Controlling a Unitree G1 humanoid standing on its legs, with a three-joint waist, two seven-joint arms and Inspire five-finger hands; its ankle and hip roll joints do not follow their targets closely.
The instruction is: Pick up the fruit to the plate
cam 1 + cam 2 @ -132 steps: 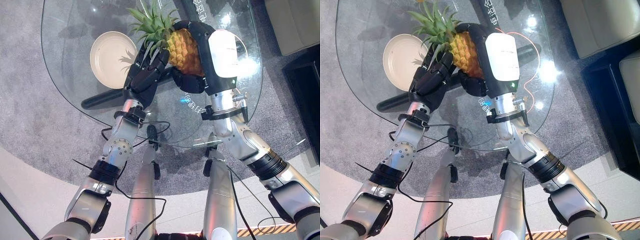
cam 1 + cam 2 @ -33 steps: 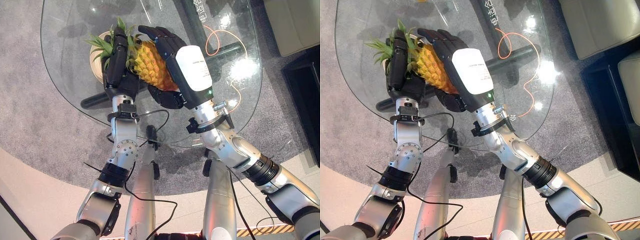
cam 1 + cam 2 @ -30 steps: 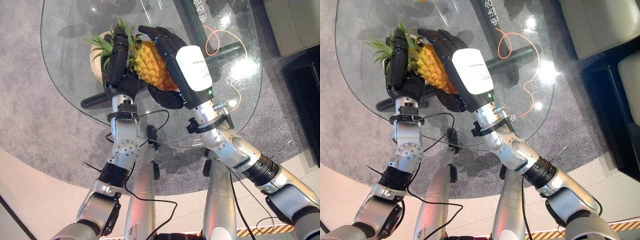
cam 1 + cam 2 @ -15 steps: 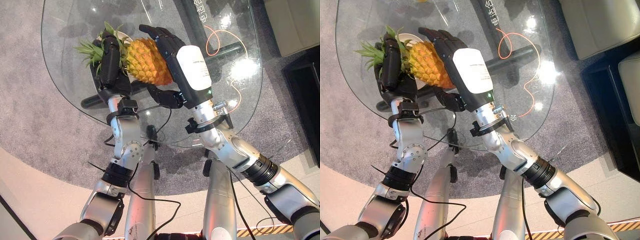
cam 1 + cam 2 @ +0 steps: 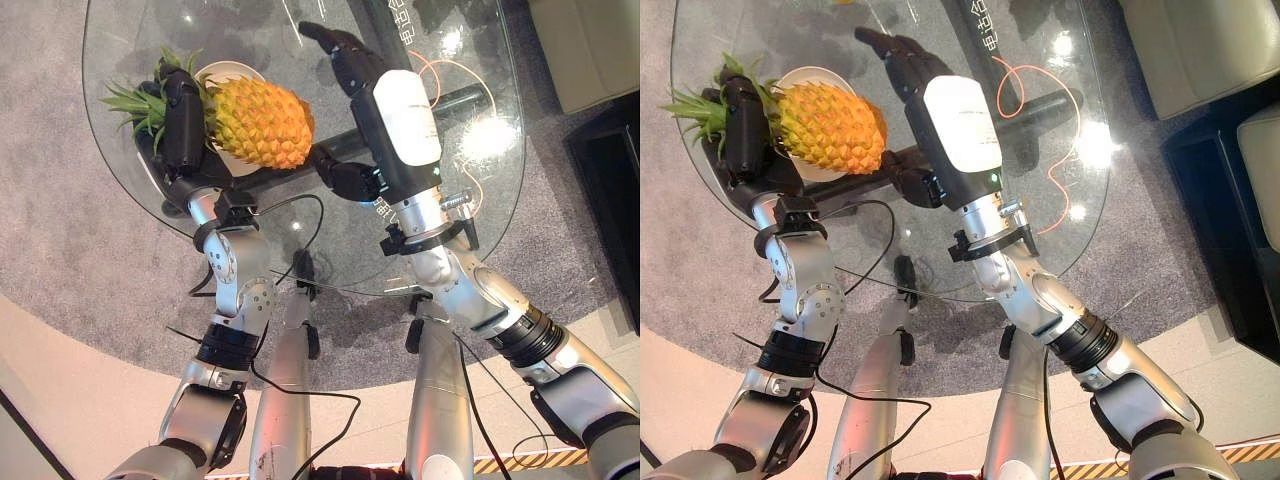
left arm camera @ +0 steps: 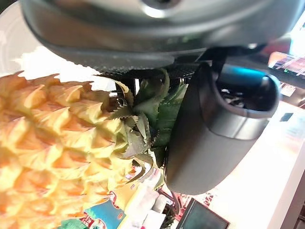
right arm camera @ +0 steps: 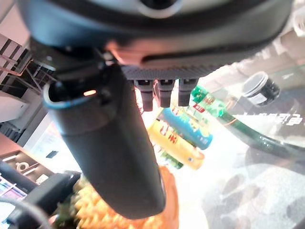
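1. We are seeing the left hand (image 5: 183,120) gripping the pineapple (image 5: 258,122) at its crown end, dark fingers curled round the base of the green leaves.
2. The right hand (image 5: 930,95) is hanging just beside the fruit, apart from it, fingers straight and relaxed, holding nothing.
3. The pineapple is lying roughly level over the plate (image 5: 232,72), long axis crosswise, spiky leaves pointing to the robot's left, rounded butt toward the right hand.
4. We are noting yellow-orange scaly skin, a round cream plate, and a curved clear glass table (image 5: 470,200) over grey carpet.
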